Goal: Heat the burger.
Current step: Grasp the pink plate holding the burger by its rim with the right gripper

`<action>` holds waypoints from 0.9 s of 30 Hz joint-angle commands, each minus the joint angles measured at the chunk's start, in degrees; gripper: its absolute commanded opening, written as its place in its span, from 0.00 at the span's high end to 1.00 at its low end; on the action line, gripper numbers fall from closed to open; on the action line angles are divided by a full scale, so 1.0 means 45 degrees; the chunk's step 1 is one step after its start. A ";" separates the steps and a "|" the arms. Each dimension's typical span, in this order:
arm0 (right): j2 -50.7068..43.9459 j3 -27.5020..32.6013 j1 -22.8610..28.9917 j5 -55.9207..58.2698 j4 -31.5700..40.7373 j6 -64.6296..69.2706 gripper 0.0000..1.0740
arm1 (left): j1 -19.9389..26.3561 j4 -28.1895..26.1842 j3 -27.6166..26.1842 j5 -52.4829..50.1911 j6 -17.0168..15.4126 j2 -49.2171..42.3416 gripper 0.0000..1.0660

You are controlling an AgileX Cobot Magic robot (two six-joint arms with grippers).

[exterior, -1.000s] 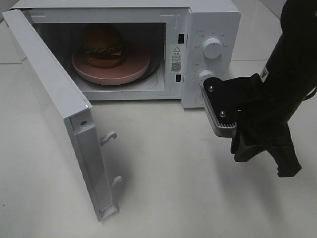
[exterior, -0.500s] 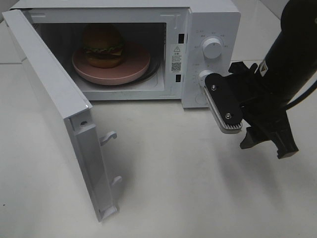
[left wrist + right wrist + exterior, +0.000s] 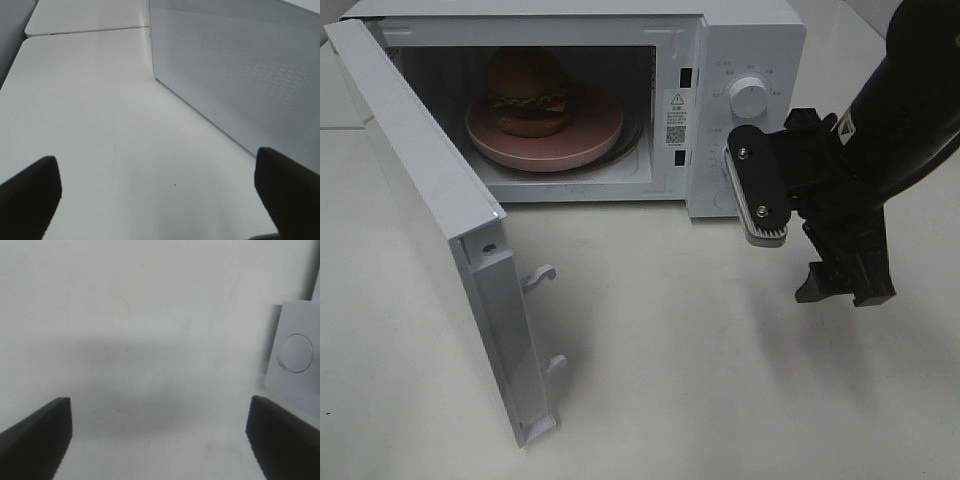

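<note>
The burger (image 3: 528,92) sits on a round pink plate (image 3: 590,135) inside the white microwave (image 3: 750,30). The microwave's door (image 3: 430,200) is swung wide open to the left. My right gripper (image 3: 798,240) stands open and empty just in front of the control panel. One of its fingers (image 3: 757,195) covers the lower knob, below the upper knob (image 3: 750,97). In the right wrist view the right gripper (image 3: 160,435) spans bare table. The left gripper (image 3: 160,195) shows only in its own wrist view, open, beside a perforated microwave wall (image 3: 240,75).
The open door juts forward across the left of the white table (image 3: 700,380), with two latch hooks (image 3: 538,278) at its free edge. A corner of the microwave front with a round button (image 3: 295,352) shows in the right wrist view.
The right gripper's jaws have stayed wide open. The gripper has lifted and shifted slightly toward the control panel. The burger, plate and door have not moved.
</note>
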 commanded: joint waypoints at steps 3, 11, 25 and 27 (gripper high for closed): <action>0.0318 -0.0738 -0.0013 -0.0166 -0.0025 0.0013 0.17 | -0.0013 -0.0025 0.0025 0.0000 -0.0076 -0.0255 0.06; 0.1146 -0.1948 0.0560 -0.0458 -0.0369 0.0000 0.19 | -0.0013 -0.0025 0.0025 0.0000 -0.0076 -0.0255 0.06; 0.2661 -0.3782 0.1541 -0.1235 -0.0535 0.0000 0.20 | -0.0013 -0.0038 0.0025 0.0000 -0.0076 -0.0255 0.06; 0.2839 -0.4011 0.1693 -0.1413 -0.0573 0.0000 0.21 | -0.0013 -0.0025 0.0025 0.0000 -0.0076 -0.0255 0.06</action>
